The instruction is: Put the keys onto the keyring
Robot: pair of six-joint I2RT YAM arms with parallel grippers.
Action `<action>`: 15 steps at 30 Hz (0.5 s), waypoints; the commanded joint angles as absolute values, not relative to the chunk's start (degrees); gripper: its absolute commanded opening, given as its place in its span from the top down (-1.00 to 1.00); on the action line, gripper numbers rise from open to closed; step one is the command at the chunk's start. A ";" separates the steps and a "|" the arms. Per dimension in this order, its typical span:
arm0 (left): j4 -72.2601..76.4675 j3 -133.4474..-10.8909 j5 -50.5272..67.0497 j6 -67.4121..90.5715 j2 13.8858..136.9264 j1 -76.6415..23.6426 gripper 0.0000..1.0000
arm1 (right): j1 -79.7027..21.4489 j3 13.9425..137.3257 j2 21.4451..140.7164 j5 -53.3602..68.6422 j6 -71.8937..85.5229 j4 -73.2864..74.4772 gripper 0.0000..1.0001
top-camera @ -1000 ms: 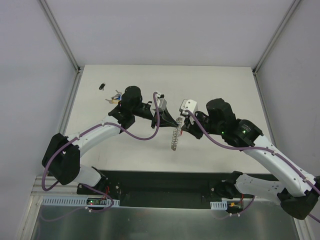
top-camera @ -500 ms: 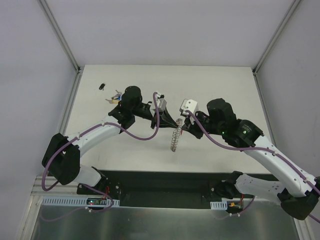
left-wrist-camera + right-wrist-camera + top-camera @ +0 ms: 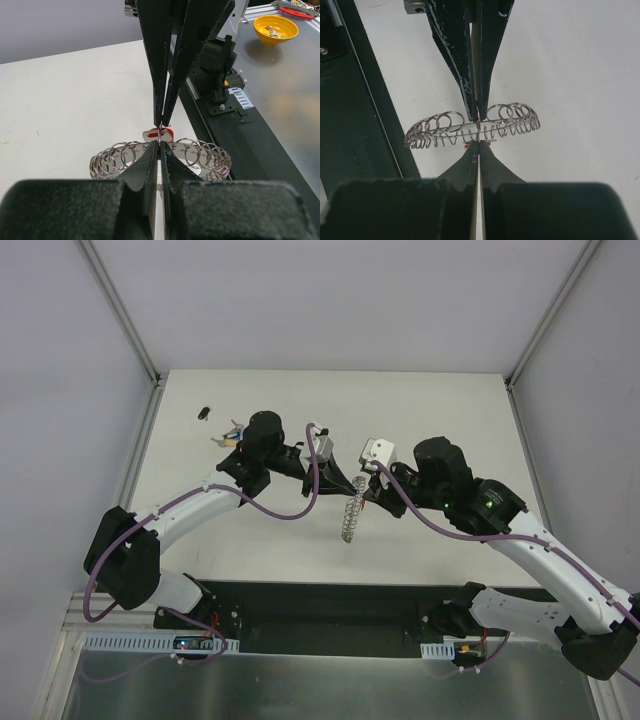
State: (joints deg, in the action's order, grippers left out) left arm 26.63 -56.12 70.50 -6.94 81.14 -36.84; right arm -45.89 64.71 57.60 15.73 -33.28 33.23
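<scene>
Left wrist: left gripper (image 3: 159,146) pinches keyring (image 3: 202,151), right gripper (image 3: 161,121) clamps red-tagged key (image 3: 167,133); thin grips, so any misalignment could slip the key off.

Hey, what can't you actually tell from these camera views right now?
Top view: the left hand and right hand cover where the red-tagged key meets the keyring.
Wrist views: shut fingertips hide which hand pinches what, and whether the key is threaded.
Top view: the other keys are too small, partly behind the left arm.
</scene>
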 commanded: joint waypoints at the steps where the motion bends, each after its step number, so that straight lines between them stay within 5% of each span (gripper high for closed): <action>1: 28.12 -59.06 74.09 -7.03 81.21 -37.71 1.00 | -45.70 66.27 56.43 16.70 -34.01 31.20 0.98; 15: 28.12 -59.24 74.00 -6.77 81.47 -38.06 1.00 | -45.70 66.27 56.07 16.96 -33.93 30.76 0.98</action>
State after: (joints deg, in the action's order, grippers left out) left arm 26.55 -56.73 70.61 -6.76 81.43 -37.26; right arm -45.87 64.71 57.52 15.75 -33.30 33.19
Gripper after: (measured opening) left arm 0.009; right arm 0.017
